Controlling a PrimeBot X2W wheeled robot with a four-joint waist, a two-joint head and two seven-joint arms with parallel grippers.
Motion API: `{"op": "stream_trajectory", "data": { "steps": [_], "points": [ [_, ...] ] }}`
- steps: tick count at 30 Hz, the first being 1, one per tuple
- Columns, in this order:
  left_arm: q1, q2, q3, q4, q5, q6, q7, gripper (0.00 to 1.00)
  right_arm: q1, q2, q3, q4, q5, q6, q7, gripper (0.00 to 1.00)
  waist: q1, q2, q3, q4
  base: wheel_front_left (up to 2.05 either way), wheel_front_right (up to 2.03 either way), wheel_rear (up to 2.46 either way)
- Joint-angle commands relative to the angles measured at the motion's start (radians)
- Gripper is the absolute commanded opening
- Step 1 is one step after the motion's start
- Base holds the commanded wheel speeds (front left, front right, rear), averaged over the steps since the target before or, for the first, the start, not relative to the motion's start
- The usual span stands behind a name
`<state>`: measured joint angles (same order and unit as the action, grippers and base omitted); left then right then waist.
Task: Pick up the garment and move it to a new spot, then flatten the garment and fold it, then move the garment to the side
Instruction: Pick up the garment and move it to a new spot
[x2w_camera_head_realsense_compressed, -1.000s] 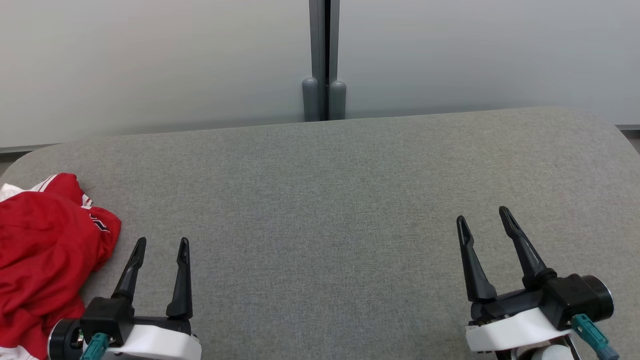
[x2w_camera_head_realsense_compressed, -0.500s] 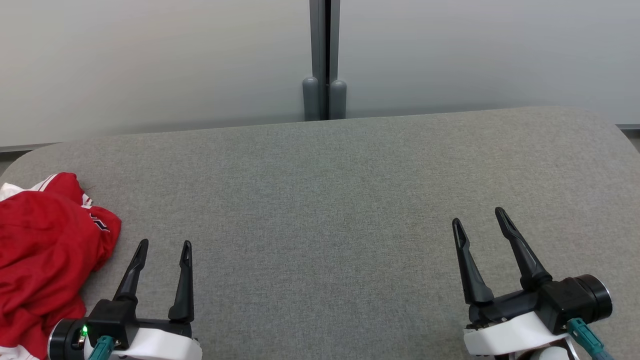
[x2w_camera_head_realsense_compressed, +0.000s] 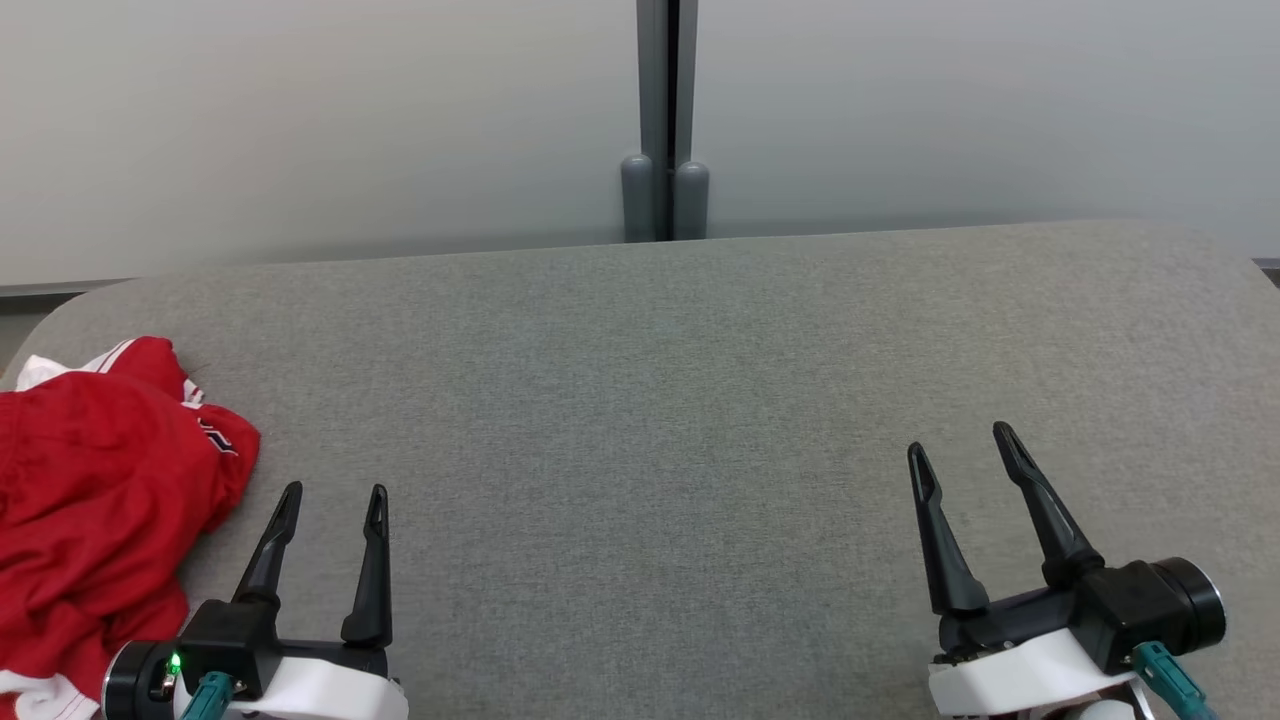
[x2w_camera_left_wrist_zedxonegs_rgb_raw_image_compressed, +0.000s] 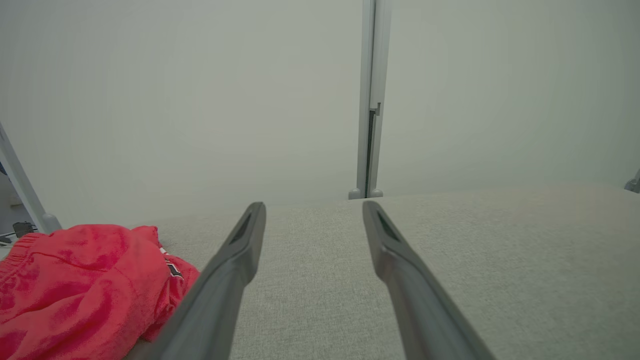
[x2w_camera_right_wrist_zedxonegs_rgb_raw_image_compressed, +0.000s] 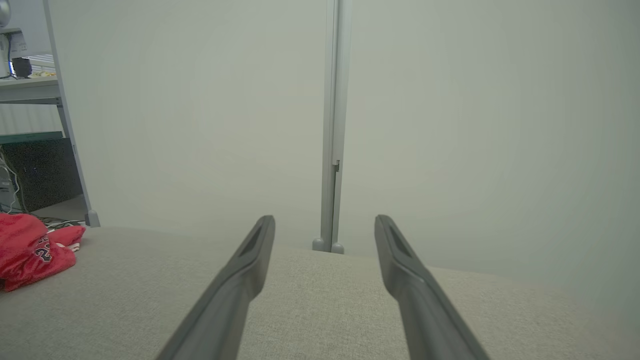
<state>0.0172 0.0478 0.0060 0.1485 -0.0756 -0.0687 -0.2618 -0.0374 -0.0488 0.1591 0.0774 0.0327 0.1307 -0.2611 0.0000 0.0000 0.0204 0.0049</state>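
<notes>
A pale wall (x2w_camera_head_realsense_compressed: 300, 120) of two panels runs across the back, split by a grey post (x2w_camera_head_realsense_compressed: 665, 100) whose two rounded feet stand at the far edge of the table. The table (x2w_camera_head_realsense_compressed: 640, 400) is a wide surface covered in grey woven fabric with rounded far corners, and most of it lies bare. The garment (x2w_camera_head_realsense_compressed: 90, 500), red with white trim and some dark lettering, sits in a crumpled heap at the table's left end, running off the left edge of the head view. The left gripper (x2w_camera_head_realsense_compressed: 334, 493) sits low over the near left part of the table, just beside the heap's right side but apart from it; its two dark fingers are spread wide, pointing toward the wall, with nothing between them and nothing touched. The right gripper (x2w_camera_head_realsense_compressed: 959, 441) hangs over the near right part of the table, well apart from the garment, its fingers likewise spread wide and empty, leaning a little to the left. In each wrist view the grey fabric shows plainly through the gap between the fingers. A small green light (x2w_camera_head_realsense_compressed: 175, 662) glows on the left gripper's dark base.
</notes>
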Motion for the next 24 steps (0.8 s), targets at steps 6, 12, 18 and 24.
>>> {"op": "stream_trajectory", "data": {
  "steps": [6, 12, 18, 24],
  "points": [
    [0.006, 0.005, -0.010, 0.006, -0.015, 0.015, -0.003, 1.00, 0.029, -0.003, 0.017, 0.008, -0.009, 0.000, -0.006, 1.00, 0.0000, 0.0000, -0.005, 0.122, 0.00, 0.00, 0.00],
    [0.024, 0.004, -0.005, 0.006, -0.023, 0.028, -0.003, 1.00, 0.039, -0.003, 0.029, 0.018, -0.010, 0.000, -0.006, 1.00, 0.0000, 0.0000, -0.014, 0.261, 0.00, 0.00, 0.00],
    [0.043, 0.004, 0.022, 0.002, -0.037, 0.037, -0.003, 1.00, 0.043, -0.003, 0.037, 0.022, -0.011, 0.000, -0.006, 1.00, 0.0000, 0.0000, -0.014, 0.360, 0.00, 0.00, 0.00],
    [0.047, 0.004, 0.043, -0.006, -0.069, 0.039, -0.003, 1.00, 0.042, -0.003, 0.044, 0.023, -0.008, 0.000, -0.006, 1.00, 0.0000, 0.0000, -0.002, 0.438, 0.00, 0.00, 0.00]
  ]
}}
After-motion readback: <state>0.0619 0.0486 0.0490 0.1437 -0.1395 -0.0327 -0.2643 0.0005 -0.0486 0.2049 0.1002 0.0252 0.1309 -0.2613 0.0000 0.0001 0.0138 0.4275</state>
